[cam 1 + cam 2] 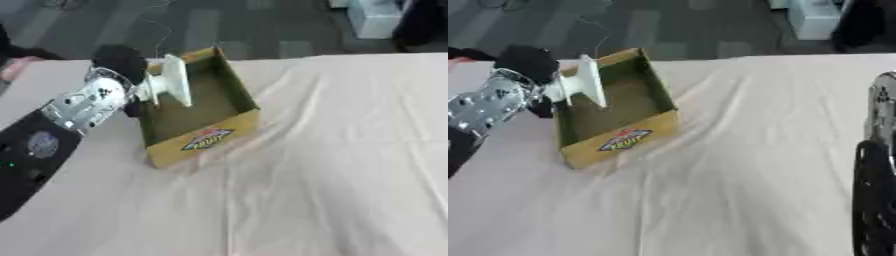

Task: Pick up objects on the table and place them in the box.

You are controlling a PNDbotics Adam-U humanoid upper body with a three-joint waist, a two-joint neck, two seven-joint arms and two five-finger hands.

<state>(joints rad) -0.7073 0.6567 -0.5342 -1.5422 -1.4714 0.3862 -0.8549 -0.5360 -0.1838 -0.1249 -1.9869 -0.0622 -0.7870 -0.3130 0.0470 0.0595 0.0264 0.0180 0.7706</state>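
Observation:
An open yellow cardboard box [229, 131] with a fruit label on its front wall stands on the cream tablecloth at the left of centre. My left hand [120, 62], black beyond a silver wrist, is just outside the box's left wall. Its fingers are curled round the narrow end of a white object [178, 80] with a broad flat part. That flat part stands on edge over the box's floor, clear of the left wall. The floor of the box [197, 107] shows bare and brown. Of my right arm [877, 170] only forearm and wrist show at the right edge; the hand is hidden.
A wrinkled cream cloth [332, 170] covers the table, with broad open surface to the right of and in front of the box. The table's far edge runs just behind the box, with dark floor beyond. A white cabinet [376, 17] stands at the back right.

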